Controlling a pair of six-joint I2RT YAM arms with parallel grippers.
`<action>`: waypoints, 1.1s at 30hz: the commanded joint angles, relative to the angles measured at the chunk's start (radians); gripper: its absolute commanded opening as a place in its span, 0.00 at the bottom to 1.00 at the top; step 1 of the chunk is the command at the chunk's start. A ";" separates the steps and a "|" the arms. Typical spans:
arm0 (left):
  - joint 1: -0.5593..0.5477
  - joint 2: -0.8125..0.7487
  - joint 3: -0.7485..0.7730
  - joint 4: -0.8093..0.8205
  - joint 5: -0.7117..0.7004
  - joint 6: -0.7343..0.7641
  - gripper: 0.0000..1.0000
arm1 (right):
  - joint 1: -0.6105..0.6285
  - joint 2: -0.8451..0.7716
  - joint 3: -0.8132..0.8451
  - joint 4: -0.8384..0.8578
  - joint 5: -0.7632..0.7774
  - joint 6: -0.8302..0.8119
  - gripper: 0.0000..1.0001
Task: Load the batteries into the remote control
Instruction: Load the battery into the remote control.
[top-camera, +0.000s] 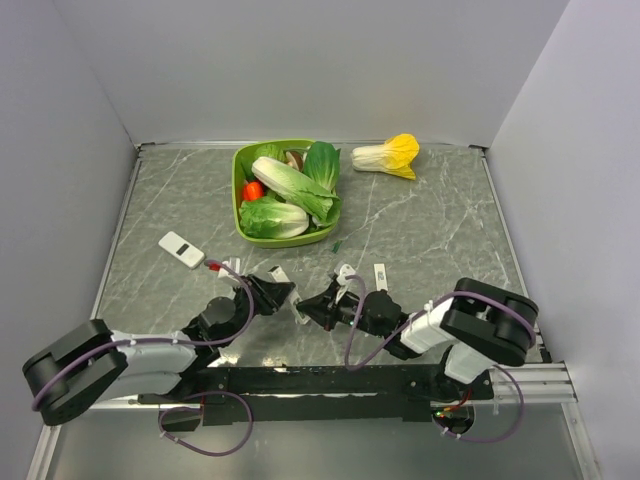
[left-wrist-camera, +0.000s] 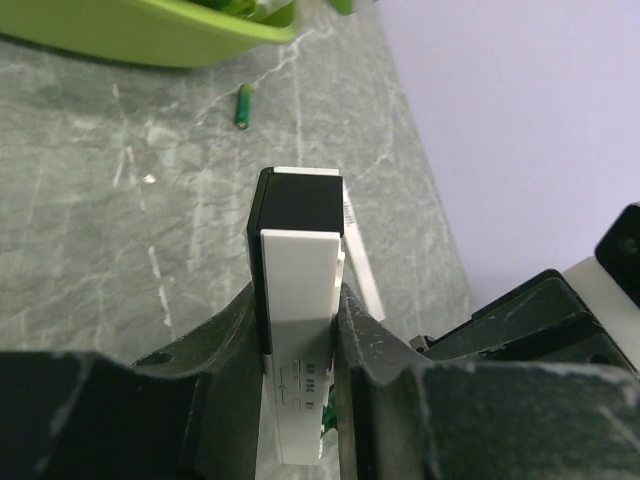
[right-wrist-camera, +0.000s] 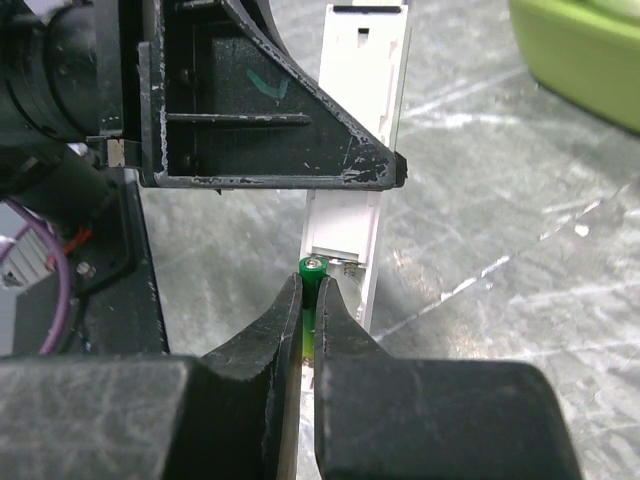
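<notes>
Grey marble counter (top-camera: 430, 230), green bowl (top-camera: 238, 200) of veg at upper middle. Lower centre, the left tool (left-wrist-camera: 297, 325) is clamped on the remote (left-wrist-camera: 298, 270). Meanwhile the right tool (right-wrist-camera: 308, 295) pinches a battery (right-wrist-camera: 311, 268) right at the open bay, so mid-insert I'd say; next it needs seating flat. The other battery (left-wrist-camera: 242, 105) lies loose below the bowl.

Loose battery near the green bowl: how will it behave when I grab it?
Likely rolls: the loose battery is a small cylinder lying on its side on the smooth table. Probably light, and its round shell may slip from a pinch.
</notes>
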 joint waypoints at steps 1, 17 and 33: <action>-0.003 -0.086 -0.168 0.073 0.012 -0.072 0.01 | 0.007 -0.094 0.024 -0.076 -0.035 -0.008 0.00; -0.003 -0.455 -0.148 -0.093 -0.057 -0.188 0.01 | 0.033 -0.260 0.102 -0.491 -0.039 -0.106 0.00; -0.003 -0.509 -0.115 -0.027 -0.031 -0.127 0.01 | 0.076 -0.214 0.223 -0.761 0.024 -0.114 0.00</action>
